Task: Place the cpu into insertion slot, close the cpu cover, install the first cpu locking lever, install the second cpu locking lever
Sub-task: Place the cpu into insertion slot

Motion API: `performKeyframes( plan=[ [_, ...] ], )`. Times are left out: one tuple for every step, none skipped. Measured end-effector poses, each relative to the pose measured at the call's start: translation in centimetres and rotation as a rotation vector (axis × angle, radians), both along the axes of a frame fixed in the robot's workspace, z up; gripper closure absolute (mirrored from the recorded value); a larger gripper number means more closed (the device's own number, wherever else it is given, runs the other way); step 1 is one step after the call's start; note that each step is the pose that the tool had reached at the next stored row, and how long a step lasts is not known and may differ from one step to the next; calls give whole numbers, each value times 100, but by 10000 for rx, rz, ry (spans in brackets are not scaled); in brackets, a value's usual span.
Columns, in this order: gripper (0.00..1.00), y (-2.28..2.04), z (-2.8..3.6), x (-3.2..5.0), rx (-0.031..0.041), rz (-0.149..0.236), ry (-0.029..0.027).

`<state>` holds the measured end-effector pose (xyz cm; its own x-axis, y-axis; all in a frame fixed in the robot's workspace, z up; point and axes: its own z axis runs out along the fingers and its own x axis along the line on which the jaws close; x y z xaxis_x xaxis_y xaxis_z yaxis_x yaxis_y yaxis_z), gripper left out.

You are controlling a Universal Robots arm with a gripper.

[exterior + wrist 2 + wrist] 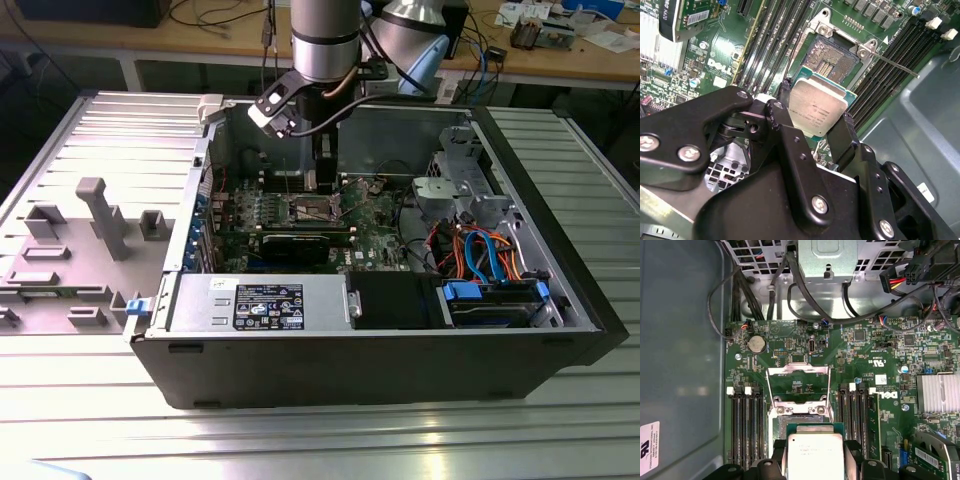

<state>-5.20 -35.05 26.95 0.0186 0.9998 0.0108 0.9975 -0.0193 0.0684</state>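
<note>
the cpu [817, 107] is a thin square chip, silvery top facing the wrist cameras, green edge showing round it. it hangs clamped in the gripper [816, 104], whose two black fingers [842, 137] are drawn in narrow on opposite edges of the chip, with nothing else between them. it sits just above the slot [837, 62] and a little to one side. in the second wrist view it overlaps the slot's near rim, and most of the dark, gold-speckled centre lies bare beyond it. it is not seated; how level it hangs over the slot i cannot tell.

i judge the chip light and stiff. its smooth metal top and thin edges could slip, and its underside and the slot's contacts look easy to damage. the edges, as held now, seem the right place to grip.

past the slot, the cover [797, 371] is swung open, its window showing green board. a lever [895, 62] sticks out free beside the slot. memory slots [745, 425] run along both sides of the slot. around the slot lies the board [865, 350], inside the open case [400, 370], with the arm [325, 40] reaching down over the slot.
</note>
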Motion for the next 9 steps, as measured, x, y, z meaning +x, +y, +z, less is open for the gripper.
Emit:
performKeyframes(
  plan=[
    [45,0,-2,0,0,0,0],
    [45,0,-2,0,0,0,0],
    [45,0,-2,0,0,0,0],
    [45,0,-2,0,0,0,0],
    [45,0,-2,0,0,1,0],
    [45,0,-2,0,0,0,1],
    [45,0,-2,0,0,0,0],
    [45,0,-2,0,0,0,0],
    [45,0,-2,0,0,0,0]
  ],
)
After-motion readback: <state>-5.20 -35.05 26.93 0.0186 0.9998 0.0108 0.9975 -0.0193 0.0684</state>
